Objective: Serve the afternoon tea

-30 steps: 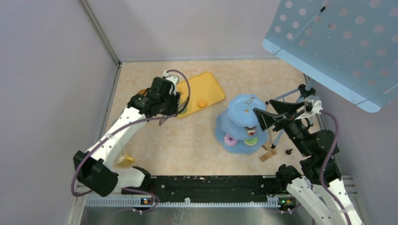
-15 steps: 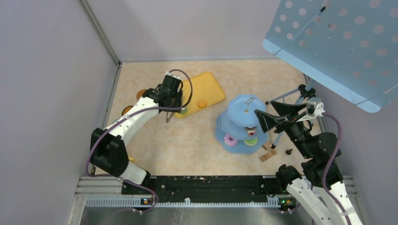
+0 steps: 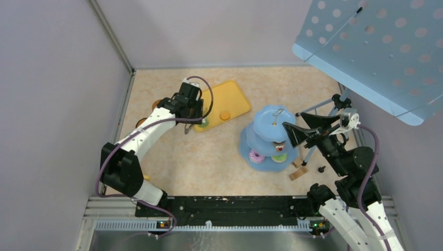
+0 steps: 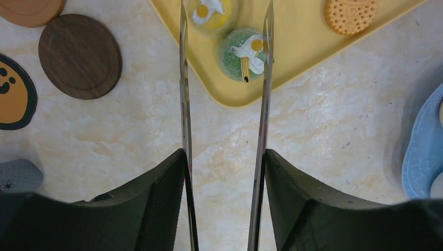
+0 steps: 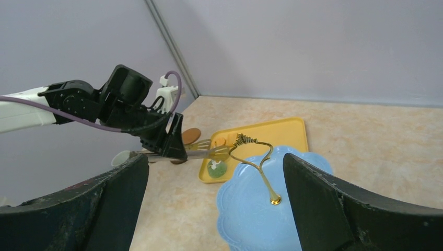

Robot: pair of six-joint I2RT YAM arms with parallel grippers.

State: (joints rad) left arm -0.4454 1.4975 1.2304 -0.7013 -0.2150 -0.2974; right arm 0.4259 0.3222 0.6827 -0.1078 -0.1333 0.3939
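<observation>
My left gripper (image 3: 189, 107) is part open on the long metal tongs (image 4: 183, 78), with one tong arm against each finger. In the left wrist view the tong tips straddle a green toy donut (image 4: 244, 52) at the near corner of the yellow tray (image 4: 308, 47). A yellow donut (image 4: 209, 10) and an orange biscuit (image 4: 351, 14) also lie on the tray. The pale-blue three-tier stand (image 3: 271, 138) holds a pink donut (image 3: 256, 156) and a green one (image 3: 279, 158). My right gripper (image 3: 303, 128) is open and empty above the stand's top tier (image 5: 292, 209).
Brown coasters (image 4: 80, 56) and an orange smiley coaster (image 4: 13, 99) lie left of the tray. A grey mug (image 4: 18, 175) is at the left edge. A wooden block (image 3: 298, 173) lies right of the stand. A blue perforated panel (image 3: 376, 47) hangs at the upper right.
A second ago my left arm reached out and its gripper moved a little down and right over the tray corner. It is still moving slowly. The right arm has hardly moved.
</observation>
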